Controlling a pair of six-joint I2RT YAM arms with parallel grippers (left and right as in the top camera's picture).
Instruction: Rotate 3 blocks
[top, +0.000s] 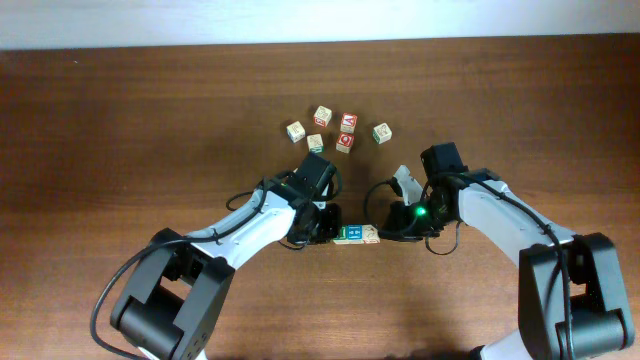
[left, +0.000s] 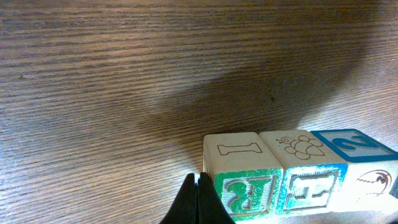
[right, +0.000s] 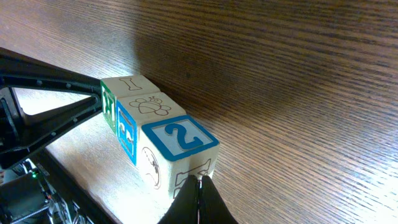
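Note:
Three blocks lie touching in one row between my grippers. The green-faced block (left: 245, 186) is at the row's left end, with a pale letter on top. The middle block (left: 311, 183) shows a blue side face and a drawn top. The end block (right: 180, 140) has a blue 2 on top and pale sides. My left gripper (left: 198, 190) is shut, its tips against the green block's left edge. My right gripper (right: 200, 186) is shut, its tips touching the end block's pale face. In the overhead view the row (top: 356, 234) sits between the left gripper (top: 328, 228) and the right gripper (top: 388, 236).
Several other cubes stand in a loose cluster behind the arms: two red-faced ones (top: 347, 121) (top: 344, 142), pale ones (top: 295, 131) (top: 322, 116) (top: 315, 143) and a green-marked one (top: 381, 132). The wooden table (top: 120, 120) ends at a pale wall at the back.

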